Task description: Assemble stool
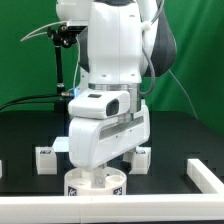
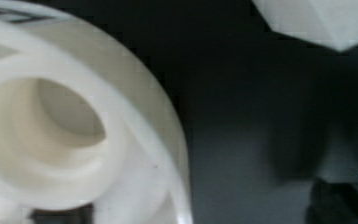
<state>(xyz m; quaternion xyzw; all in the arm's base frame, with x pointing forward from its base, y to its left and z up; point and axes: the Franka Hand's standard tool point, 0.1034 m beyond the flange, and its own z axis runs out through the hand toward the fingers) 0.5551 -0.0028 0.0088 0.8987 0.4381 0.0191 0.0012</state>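
Arm (image 1: 108, 70) bent low, reaching straight down over round seat disc (image 1: 95, 186)

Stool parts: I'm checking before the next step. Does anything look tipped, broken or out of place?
Nothing stands out. The seat disc sits under the gripper with no visible damage. Two legs rest on the black table behind it, one on each side. The gripper hides part of the scene.

White arm (image 1: 105, 120) low over the tagged seat disc (image 1: 95, 186), blocky legs (image 1: 45, 157) flanking it on the black table (image 1: 20, 130)
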